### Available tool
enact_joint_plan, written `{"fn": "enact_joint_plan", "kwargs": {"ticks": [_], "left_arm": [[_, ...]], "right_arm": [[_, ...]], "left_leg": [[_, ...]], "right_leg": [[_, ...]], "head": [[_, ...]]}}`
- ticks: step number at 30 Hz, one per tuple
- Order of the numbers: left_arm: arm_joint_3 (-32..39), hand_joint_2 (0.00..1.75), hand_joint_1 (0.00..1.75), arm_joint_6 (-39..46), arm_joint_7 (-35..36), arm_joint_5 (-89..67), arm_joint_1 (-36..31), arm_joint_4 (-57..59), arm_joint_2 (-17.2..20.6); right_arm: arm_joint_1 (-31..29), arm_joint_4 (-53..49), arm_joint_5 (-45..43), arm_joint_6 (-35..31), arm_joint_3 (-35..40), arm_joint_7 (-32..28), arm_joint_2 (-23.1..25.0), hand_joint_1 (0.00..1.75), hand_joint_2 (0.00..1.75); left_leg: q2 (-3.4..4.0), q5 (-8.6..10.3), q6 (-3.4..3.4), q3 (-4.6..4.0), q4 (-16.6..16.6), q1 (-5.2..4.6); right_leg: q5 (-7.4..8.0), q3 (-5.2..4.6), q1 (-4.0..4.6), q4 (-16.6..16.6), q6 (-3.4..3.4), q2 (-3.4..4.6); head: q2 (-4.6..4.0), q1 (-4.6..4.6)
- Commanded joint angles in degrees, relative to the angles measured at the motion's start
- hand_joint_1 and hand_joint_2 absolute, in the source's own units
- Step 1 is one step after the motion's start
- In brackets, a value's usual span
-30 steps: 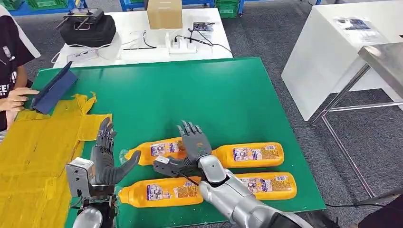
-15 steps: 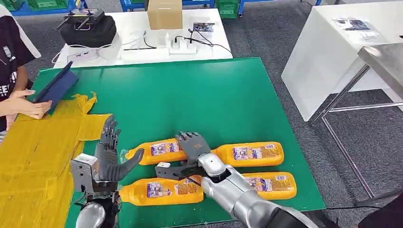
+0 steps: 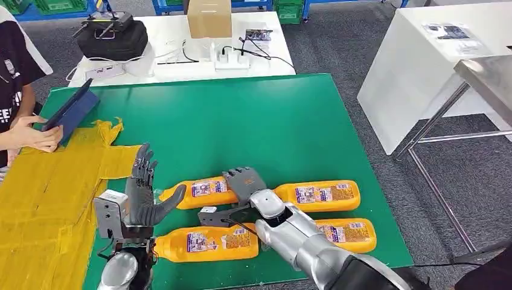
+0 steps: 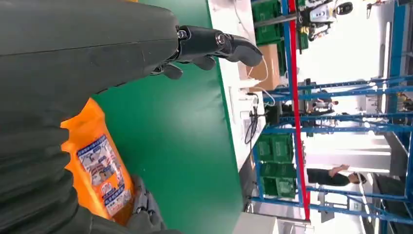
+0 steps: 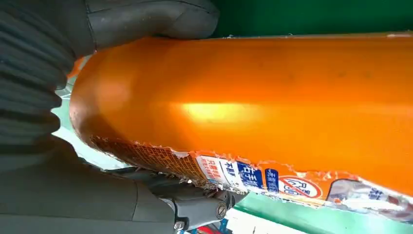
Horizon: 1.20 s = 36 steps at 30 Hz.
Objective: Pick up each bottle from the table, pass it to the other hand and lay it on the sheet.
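Four orange bottles lie on their sides on the green bench (image 3: 290, 121); none lies on the yellow sheet (image 3: 42, 193), so by my reading the task is barely begun, with every pickup, pass and placement left to do.

The right robot hand (image 3: 244, 184) is laid over the far-left bottle (image 3: 196, 192), fingers draped across its base end; the right wrist view shows that bottle (image 5: 253, 107) filling the space between thumb and fingers, with the thumb on one flank and dark fingers (image 5: 195, 197) under the label edge; I judge it to be closing a grip, with the bottle not yet lifted, though how firm the clamp is I cannot tell.

The left robot hand (image 3: 142, 193) stands upright near the cap end of that bottle, fingers apart and holding nothing, seemingly waiting for the pass; the left wrist view shows its spread fingertips (image 4: 219, 44) over bare green.

The near-left bottle (image 3: 205, 241) lies just before the right forearm; the far-right bottle (image 3: 317, 195) and near-right bottle (image 3: 344, 235) lie beside them, the last partly covered by the arm.

Hard to make out: the contact under the right palm, hidden from the head view; the cap of the gripped bottle, partly behind the left thumb; label text, too small to read. A person (image 3: 24, 130) at the bench's left edge holds a blue tablet (image 3: 69, 112), cut off by the frame.
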Motion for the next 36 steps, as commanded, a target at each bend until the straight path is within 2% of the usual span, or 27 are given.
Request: {"fn": "enact_joint_plan", "kwargs": {"ticks": [1, 4, 6, 7, 9, 11, 12, 15, 18, 19, 21, 23, 26, 28, 30, 31, 36], "left_arm": [[-1.2, 1.75, 0.0, -0.1, 0.1, 0.3, -1.1, 2.3, 0.3], [-1.2, 1.75, 0.0, -0.1, 0.1, 0.3, -1.1, 2.3, 0.3], [-0.7, 1.75, 0.0, 0.1, 0.2, 0.3, 0.3, 0.3, 0.5], [-0.3, 1.75, 0.0, 0.4, 0.4, 0.0, 1.6, -1.6, 0.6], [-0.3, 1.75, 0.0, 0.8, 0.6, -1.0, 3.0, -3.5, 0.7], [-0.7, 1.75, 0.0, 0.9, 0.6, -1.4, 3.7, -3.7, 0.7], [-1.1, 1.75, 0.0, 0.9, 0.6, -1.5, 3.9, -3.5, 0.7], [-2.4, 1.75, 0.0, 0.5, 0.9, -2.2, 3.8, -2.7, 0.7], [-3.5, 1.75, 0.0, 0.4, 1.0, -2.4, 4.1, -2.3, 0.6], [-4.0, 1.75, 0.0, 0.3, 1.1, -2.5, 4.1, -2.1, 0.8], [-5.3, 1.75, 0.0, -0.4, 1.4, -2.4, 3.7, -1.9, 1.6], [-6.0, 1.75, 0.0, -0.8, 1.4, -2.1, 3.5, -2.4, 2.1], [-6.0, 1.75, 0.0, -0.9, 1.6, -1.8, 3.4, -2.8, 2.1], [-6.4, 1.75, 0.0, -2.2, 1.6, -0.6, 3.1, -3.0, 2.5], [-6.8, 1.75, 0.0, -4.2, 1.4, 1.0, 2.2, -3.1, 3.0], [-7.2, 1.75, 0.0, -5.1, 1.4, 1.3, 1.4, -3.2, 3.4], [-8.5, 1.75, 0.0, -8.7, 1.5, 3.7, -1.1, -4.2, 3.6]], "right_arm": [[2.4, 2.0, -2.0, -10.2, -1.1, 1.7, -2.2, 1.75, 1.75], [2.4, 2.0, -2.0, -10.2, -1.1, 1.7, -2.2, 1.75, 1.75], [2.8, 0.8, -2.9, -15.7, -3.0, 1.8, -2.0, 1.75, 1.75], [4.5, -2.4, -4.0, -25.8, -5.9, 2.2, -2.1, 1.75, 1.75], [6.8, -6.9, -5.6, -35.5, -9.7, -0.3, -1.9, 1.75, 1.75], [11.5, -17.2, -1.7, -37.0, -17.9, -4.0, -1.3, 1.75, 1.75], [13.0, -20.1, -0.5, -37.0, -21.2, -5.6, -0.3, 1.75, 1.75], [15.2, -25.0, 2.5, -37.0, -26.5, -6.8, 1.1, 1.75, 1.75], [18.1, -31.6, -0.7, -37.0, -34.5, -15.1, 4.1, 1.75, 1.75], [18.6, -31.4, -6.3, -37.0, -37.2, -22.9, 5.7, 1.75, 1.75], [18.9, -28.9, -20.6, -35.8, -31.6, -30.8, 4.9, 1.75, 1.75], [21.2, -33.2, -27.2, -33.0, -24.7, -30.7, 2.8, 1.75, 1.75], [21.9, -34.3, -28.2, -33.6, -22.3, -29.7, 2.2, 1.75, 1.75], [21.7, -34.2, -32.8, -27.7, -18.7, -30.8, 0.9, 1.75, 1.75], [21.4, -32.7, -33.0, -24.1, -14.8, -31.1, -0.1, 1.75, 1.75], [20.4, -30.4, -32.6, -19.7, -11.3, -30.2, -1.0, 1.75, 1.75], [16.4, -19.6, -30.5, -15.9, -4.8, -29.2, -1.2, 1.75, 1.75]], "left_leg": [[-0.17, -0.02, -0.02, 0.13, 0.0, 0.07], [-0.17, -0.02, -0.02, 0.13, 0.0, 0.07], [-0.15, -0.01, -0.01, 0.13, 0.0, 0.04], [-0.17, -0.02, -0.02, 0.14, 0.0, 0.07], [-0.07, -0.04, -0.02, 0.12, 0.0, 0.06], [0.06, -0.13, -0.01, 0.04, 0.1, 0.07], [0.1, 0.01, 0.0, -0.29, 0.0, 0.01], [0.12, 0.0, -0.02, -0.36, 0.1, 0.03], [0.06, -0.04, -0.04, -0.36, 0.1, 0.08], [-0.03, 0.04, -0.02, -0.41, 0.1, 0.04], [0.04, 0.01, -0.02, -0.43, 0.1, 0.05], [0.07, 0.02, -0.03, -0.45, 0.0, 0.07], [-0.04, 0.01, -0.03, -0.45, 0.1, 0.07], [0.1, 0.02, -0.05, -0.48, 0.0, 0.05], [0.1, 0.09, -0.03, -0.69, 0.0, 0.04], [0.11, 0.02, -0.05, -0.58, 0.0, 0.06], [0.11, 0.09, -0.06, -0.6, 0.0, 0.09]], "right_leg": [[-0.07, 0.27, 0.11, -0.1, -0.16, -0.27], [-0.07, 0.27, 0.11, -0.1, -0.16, -0.27], [-0.06, 0.23, 0.06, -0.1, -0.11, -0.21], [-0.07, 0.28, 0.1, -0.1, -0.16, -0.26], [-0.05, 0.23, 0.09, -0.1, -0.13, -0.14], [-0.09, 0.16, 0.11, 0.0, -0.15, 0.0], [0.12, 0.41, 0.06, 0.0, -0.15, 0.03], [0.09, 0.3, 0.09, 0.1, -0.18, 0.03], [0.04, 0.31, 0.15, 0.1, -0.23, -0.07], [0.06, 0.22, 0.09, 0.1, -0.19, -0.14], [0.07, 0.03, 0.1, 0.1, -0.2, -0.04], [0.1, 0.21, 0.12, 0.0, -0.2, -0.03], [0.05, 0.11, 0.12, 0.0, -0.21, -0.14], [0.09, -0.17, 0.1, 0.0, -0.21, 0.02], [0.2, -0.11, 0.08, 0.0, -0.15, 0.01], [0.13, 0.02, 0.11, 0.0, -0.21, -0.02], [0.19, -0.03, 0.13, 0.0, -0.18, -0.01]], "head": [[0.0, 0.0], [0.0, 0.0], [0.0, 0.0], [0.0, 0.0], [0.0, -0.02], [0.0, 0.0], [0.0, -0.02], [0.0, -0.02], [0.0, 0.0], [0.0, 0.0], [0.0, -0.02], [0.0, 0.0], [0.0, 0.0], [0.0, 0.0], [0.0, -0.02], [0.0, -0.02], [0.0, 0.0]]}}
